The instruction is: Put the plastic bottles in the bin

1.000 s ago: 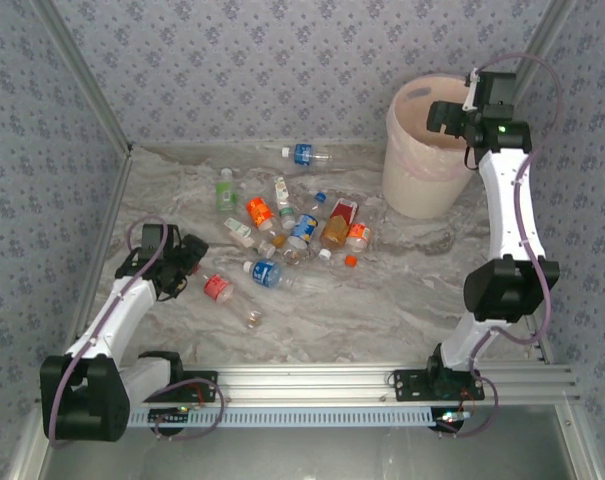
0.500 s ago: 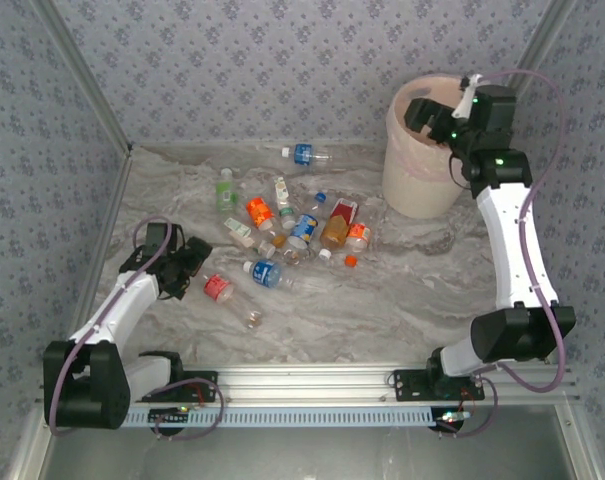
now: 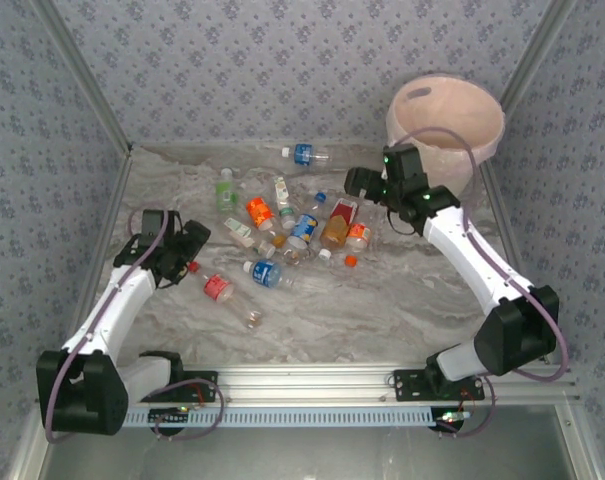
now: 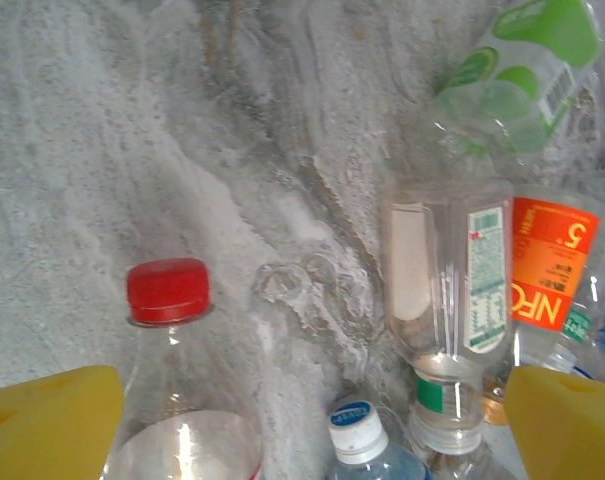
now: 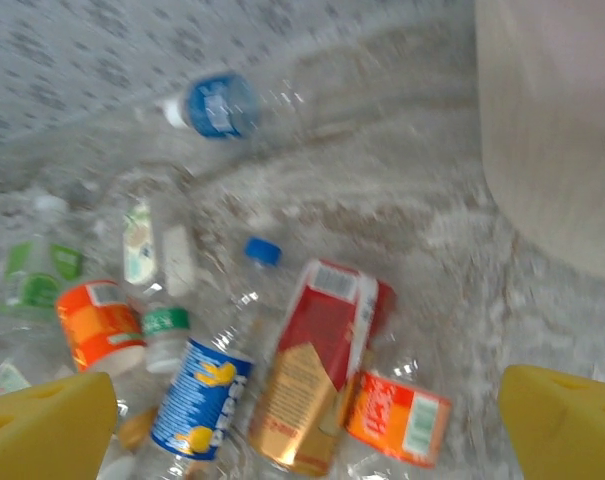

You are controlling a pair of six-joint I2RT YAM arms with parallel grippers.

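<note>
**Left gripper** [image 4: 302, 432]: yellow fingers [image 4: 44, 425] spread wide, nothing between them. In the left wrist view, a clear plastic bottle with a red cap [image 4: 168, 291] lies just inside the left finger, cap pointing away. A clear bottle with a white-and-green label [image 4: 448, 290] lies just inside the right finger, beside a small bottle with a blue-and-white cap [image 4: 356, 428]. An orange-labelled bottle [image 4: 550, 268] and a green-labelled bottle [image 4: 527, 45] lie further out. The left arm reaches low and forward, its gripper [image 3: 187, 250] at the left edge of the pile.

**Right gripper** [image 5: 302, 425]: yellow fingers [image 5: 44, 420] parted wide, empty. Below and between them lie a red-labelled bottle of amber liquid [image 5: 318, 385], a blue-and-yellow-labelled bottle [image 5: 203, 395] and a small orange-labelled bottle [image 5: 396, 420]. A blue-labelled bottle [image 5: 217, 105] lies beyond. The right arm bends left and down, its gripper [image 3: 358, 183] above the right edge of the pile.

**Tall round cream-white bin with pale-pink liner** [image 3: 479, 155]: far right corner of the grey marbled table [image 3: 382, 300], behind the right arm.

**Change:** a second ago the right gripper hung over the bin's mouth; it has swung down to the pile. The left gripper has barely moved. The bottles on the table lie as before.
</note>
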